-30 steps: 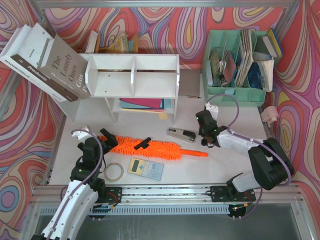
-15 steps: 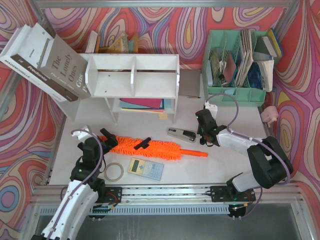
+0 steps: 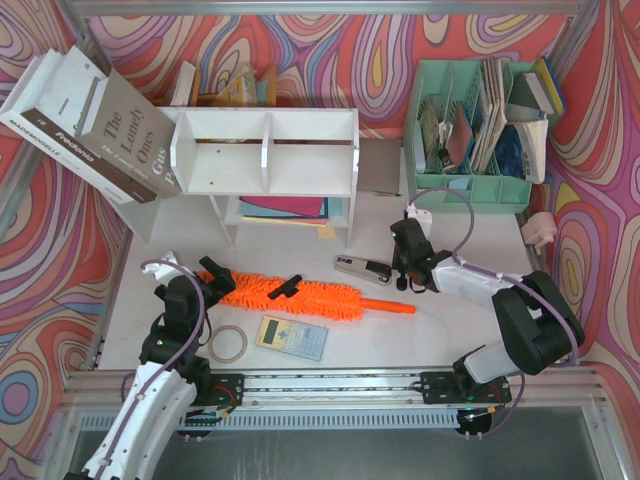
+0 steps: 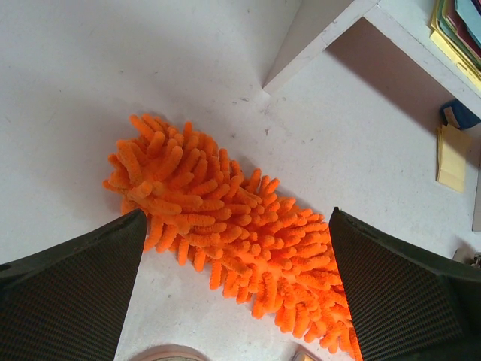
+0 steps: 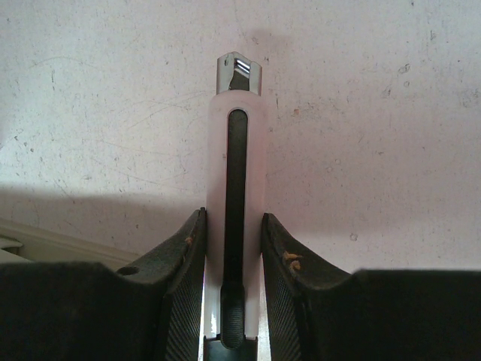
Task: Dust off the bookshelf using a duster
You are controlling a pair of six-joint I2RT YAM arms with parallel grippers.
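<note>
Moved: right gripper (image 3: 404,272) has shifted slightly leftward, nearer the bookshelf (image 3: 270,150); all else is unchanged.

- Right gripper (image 5: 233,218): front-right of the bookshelf, clamped on a slim white item (image 5: 235,135) with a black centre strip and metal tip; kind not clear.
- Left gripper (image 3: 213,277): front-left of the bookshelf, jaws spread wide, straddling the fluffy end of the duster (image 4: 195,188) without gripping.
- Duster (image 3: 300,293): flat on the table (image 3: 440,330) in front of the bookshelf, handle pointing right.
- Stapler (image 3: 363,268): front-right of the bookshelf, just behind the duster handle.
- Calculator (image 3: 292,337), tape roll (image 3: 228,343): nearer than the duster.
- Books (image 3: 90,125): leaning against the bookshelf's left end.
- File organizer (image 3: 470,130): mint green, right of the bookshelf.

Surroundings: white tabletop, swirl-patterned walls on three sides, metal rail (image 3: 330,382) along the near edge. Bare tabletop shows front-right of the bookshelf, around the right arm.
</note>
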